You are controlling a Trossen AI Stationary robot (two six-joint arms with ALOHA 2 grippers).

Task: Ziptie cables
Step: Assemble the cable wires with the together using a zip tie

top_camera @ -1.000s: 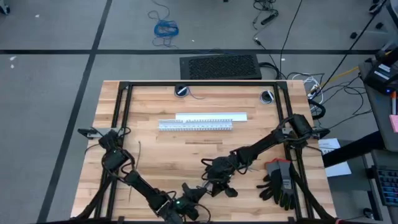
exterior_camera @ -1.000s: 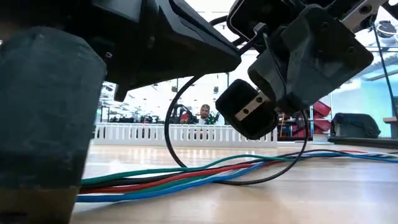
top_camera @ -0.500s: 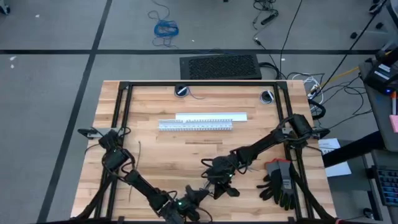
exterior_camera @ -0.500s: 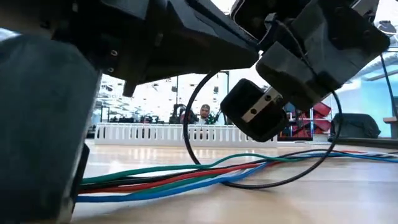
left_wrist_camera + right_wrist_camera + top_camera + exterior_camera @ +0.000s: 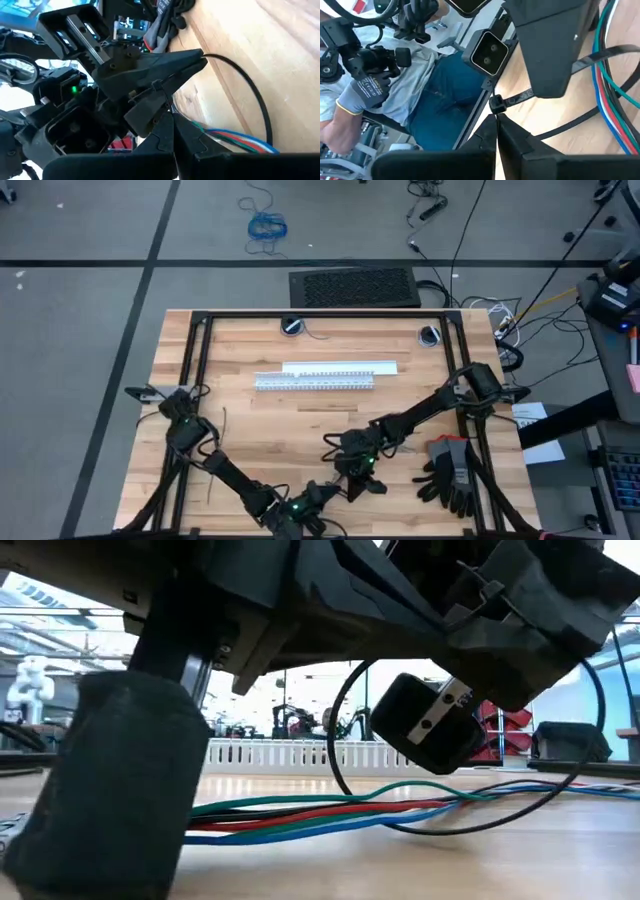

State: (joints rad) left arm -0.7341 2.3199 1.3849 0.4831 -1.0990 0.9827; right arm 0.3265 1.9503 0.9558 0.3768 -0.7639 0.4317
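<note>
The table [image 5: 300,420] was largely covered at its near edge by both arms. The left gripper [image 5: 318,498] and right gripper [image 5: 352,470] met there, each pinched tight on the ziptie [image 5: 580,62], looped around the cables [image 5: 330,815] lying on the wood; the loop's far side was in view.

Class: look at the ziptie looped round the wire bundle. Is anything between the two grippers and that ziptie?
Nothing visible. The ziptie already loops round the cables, and both the left gripper and the right gripper are shut on it.
</note>
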